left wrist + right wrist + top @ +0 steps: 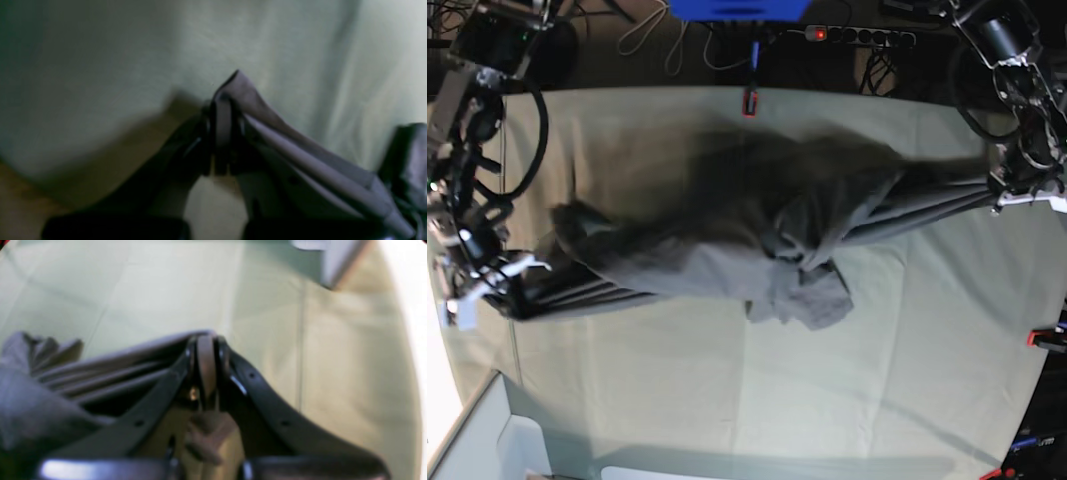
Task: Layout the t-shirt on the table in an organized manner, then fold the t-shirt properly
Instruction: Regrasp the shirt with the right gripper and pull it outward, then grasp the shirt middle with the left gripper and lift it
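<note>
The dark grey t-shirt [727,250] hangs stretched in a long, bunched band across the table [907,350], sagging into a crumpled lump near the middle. At the right of the base view my left gripper [995,195] is shut on one end of it. The left wrist view shows the jaws of my left gripper [222,133] pinching a fold of the t-shirt [300,156] above the table [100,66]. At the base view's left, my right gripper [507,295] holds the other end. Seen from the right wrist, my right gripper [206,366] is shut on the t-shirt [100,373], which pleats away leftwards.
Red clamps [749,103] [1045,338] grip the table's far and right edges. A white box [487,440] sits at the near left corner and shows as a white box [337,260] in the right wrist view. Cables and a power strip [857,35] lie beyond the far edge.
</note>
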You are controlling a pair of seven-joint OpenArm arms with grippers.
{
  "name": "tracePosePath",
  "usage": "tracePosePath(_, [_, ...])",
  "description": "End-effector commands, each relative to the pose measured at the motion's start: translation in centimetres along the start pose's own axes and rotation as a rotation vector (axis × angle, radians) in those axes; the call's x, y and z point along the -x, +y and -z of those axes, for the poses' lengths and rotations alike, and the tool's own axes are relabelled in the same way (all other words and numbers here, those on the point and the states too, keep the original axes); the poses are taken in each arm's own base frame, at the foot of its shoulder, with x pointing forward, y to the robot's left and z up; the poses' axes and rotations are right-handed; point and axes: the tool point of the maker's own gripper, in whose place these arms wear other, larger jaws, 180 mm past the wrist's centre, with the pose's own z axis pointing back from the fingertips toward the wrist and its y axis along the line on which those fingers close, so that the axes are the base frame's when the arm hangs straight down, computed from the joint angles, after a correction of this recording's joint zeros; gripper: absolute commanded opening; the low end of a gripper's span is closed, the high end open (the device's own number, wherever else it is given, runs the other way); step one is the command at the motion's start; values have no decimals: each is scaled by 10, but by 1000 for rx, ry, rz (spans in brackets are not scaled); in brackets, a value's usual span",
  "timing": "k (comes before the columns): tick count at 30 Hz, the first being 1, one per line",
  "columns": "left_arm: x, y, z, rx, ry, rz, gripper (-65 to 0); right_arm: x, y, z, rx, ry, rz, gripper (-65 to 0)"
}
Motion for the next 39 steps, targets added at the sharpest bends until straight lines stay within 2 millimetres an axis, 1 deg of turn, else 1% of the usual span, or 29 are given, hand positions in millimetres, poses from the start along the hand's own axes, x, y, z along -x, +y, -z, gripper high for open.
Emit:
tracePosePath(1, [-30, 2, -7, -11, -88, 7, -650, -33, -7, -8, 26, -112, -27, -650])
tracePosePath(3, [-30, -5, -7, 30, -87, -28, -650, -37, -4, -14, 25, -120, -50, -650])
tracePosePath(5, [-29, -12, -7, 63, -81, -51, -648, -35, -3, -15, 26, -115, -50, -650])
tracePosePath(6, [-25, -19, -6, 83, -60, -49, -641, -34, -4, -14, 26, -111, -49, -650])
tracePosePath(8, [-15, -31, -3, 117, -8, -33, -596, -27, -4, -13, 26, -94, -39, -650])
tracePosePath(10, [-9, -38, -2, 137, 15, -33, -526, -15, -6, -13, 26, -67, -31, -650])
tracePosePath(14, [7, -46, 0, 151, 77, -13, -324, -4, -6, -15, 26, -42, -28, -650])
tracePosePath(16, [12, -55, -3, 174, 113, 8, -221, -1, -5, -16, 26, -34, -26, -650])
tracePosePath(18, [8, -73, -13, 218, 107, 50, -150, 0, -5, -16, 25, -31, -26, -650])
tracePosePath(19, [1, -85, -22, 248, 86, 77, -136, 3, -5, -16, 25, -23, -26, -650])
tracePosePath(21, [-8, -106, -40, 303, 37, 119, -143, 8, -2, -17, 18, -11, -28, -650])
tracePosePath(22, [-9, -125, -49, 349, 14, 142, -150, 9, 2, -16, 7, -7, -32, -650])
tracePosePath(23, [-5, -144, -57, 396, 2, 170, -159, 12, 5, -16, -2, 1, -34, -650])
tracePosePath(24, [1, -159, -62, 431, 3, 186, -166, 16, 5, -17, -2, 9, -34, -650])
tracePosePath(25, [10, -176, -64, 468, 18, 212, -173, 17, 7, -17, -7, 12, -37, -650])
tracePosePath(26, [24, -201, -65, 514, 42, 239, -177, 19, 10, -17, -15, 16, -39, -650])
tracePosePath(27, [40, -222, -63, 549, 78, 266, -177, 20, 13, -16, -23, 20, -41, -650])
tracePosePath(30, [105, -257, -44, 565, 228, 340, -175, 23, 19, -15, -40, 31, -46, -650])
tracePosePath(33, [151, -283, -27, 564, 267, 392, -175, 28, 26, -14, -59, 42, -51, -650])
tracePosePath(34, [165, -289, -24, 564, 266, 410, -175, 30, 27, -15, -60, 48, -52, -650])
tracePosePath(35, [174, -293, -21, 562, 257, 431, -176, 31, 27, -16, -62, 51, -52, -650])
tracePosePath(36, [182, -296, -18, 561, 245, 444, -176, 32, 31, -15, -72, 53, -55, -650])
tracePosePath(37, [184, -298, -15, 560, 227, 448, -176, 33, 34, -14, -79, 56, -59, -650])
tracePosePath(39, [180, -301, -8, 559, 190, 431, -176, 34, 36, -14, -84, 60, -60, -650])
